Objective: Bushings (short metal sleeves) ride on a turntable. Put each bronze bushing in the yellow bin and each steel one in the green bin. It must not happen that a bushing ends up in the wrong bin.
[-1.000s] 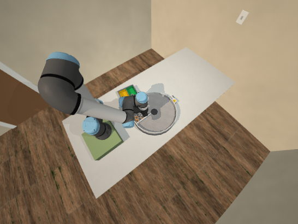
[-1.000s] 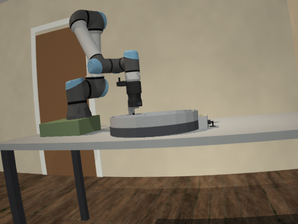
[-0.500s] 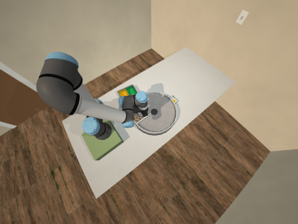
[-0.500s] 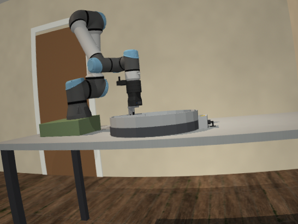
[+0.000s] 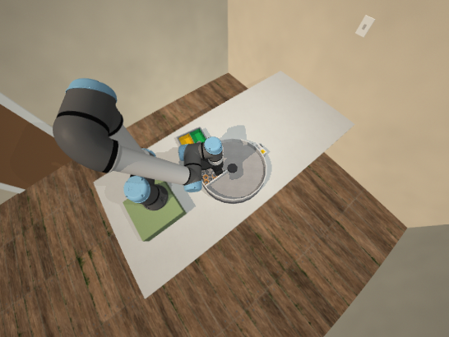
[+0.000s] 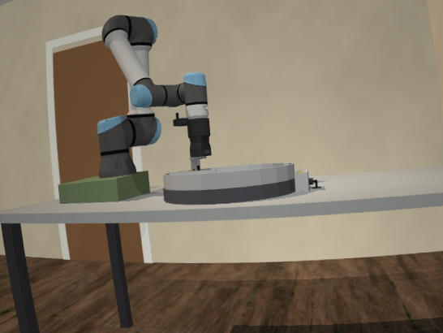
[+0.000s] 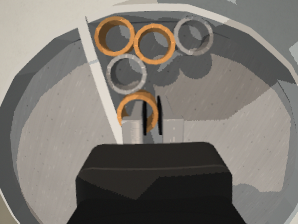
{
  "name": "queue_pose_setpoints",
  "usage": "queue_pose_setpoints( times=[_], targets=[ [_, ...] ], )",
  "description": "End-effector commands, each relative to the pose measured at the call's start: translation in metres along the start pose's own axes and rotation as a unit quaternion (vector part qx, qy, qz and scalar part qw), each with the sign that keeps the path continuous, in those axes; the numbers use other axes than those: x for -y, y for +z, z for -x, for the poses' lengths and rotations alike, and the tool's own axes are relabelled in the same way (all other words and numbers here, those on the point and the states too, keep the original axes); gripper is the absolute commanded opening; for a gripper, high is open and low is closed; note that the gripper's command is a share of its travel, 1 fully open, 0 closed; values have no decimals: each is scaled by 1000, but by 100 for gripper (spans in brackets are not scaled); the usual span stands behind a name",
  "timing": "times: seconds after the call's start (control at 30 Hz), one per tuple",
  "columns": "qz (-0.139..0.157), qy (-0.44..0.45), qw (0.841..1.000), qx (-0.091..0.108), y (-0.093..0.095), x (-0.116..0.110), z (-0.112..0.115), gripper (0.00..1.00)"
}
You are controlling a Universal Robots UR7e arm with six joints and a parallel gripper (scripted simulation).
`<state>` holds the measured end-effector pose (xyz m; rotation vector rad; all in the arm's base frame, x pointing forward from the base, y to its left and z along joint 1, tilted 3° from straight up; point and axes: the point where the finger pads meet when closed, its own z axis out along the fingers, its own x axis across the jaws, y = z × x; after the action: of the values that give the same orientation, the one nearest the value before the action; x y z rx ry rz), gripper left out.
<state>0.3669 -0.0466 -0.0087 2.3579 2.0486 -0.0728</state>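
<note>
- Turntable: mid-counter, near the long lower edge in the top view.
- Green block: by the counter's left short edge, under the arm.
- Yellow bin and green bin: side by side along the upper long edge.
- Claw: slightly open astride a bronze bushing's wall, over the turntable.
- Two bronze, two steel bushings: beyond it, on the turntable.

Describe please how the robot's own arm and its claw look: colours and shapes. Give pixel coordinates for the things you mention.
The arm (image 5: 150,166) (image 6: 129,58) has light grey tubes, rounded dark grey joints with black rings, and light blue caps. Below a pale wrist ring, the claw (image 6: 195,167) (image 7: 152,107) has a blocky black body and two short, light grey fingers with thin black pads.
</note>
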Motion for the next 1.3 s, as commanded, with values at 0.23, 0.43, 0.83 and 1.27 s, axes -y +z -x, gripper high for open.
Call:
queue_pose_setpoints(
  times=[0.23, 0.43, 0.83, 1.27],
  targets=[
    [1, 0, 1000, 0, -4, 0, 0, 0],
    [1, 0, 1000, 0, -4, 0, 0, 0],
    [1, 0, 1000, 0, -9, 0, 0, 0],
    [1, 0, 1000, 0, -13, 0, 0, 0]
  ],
)
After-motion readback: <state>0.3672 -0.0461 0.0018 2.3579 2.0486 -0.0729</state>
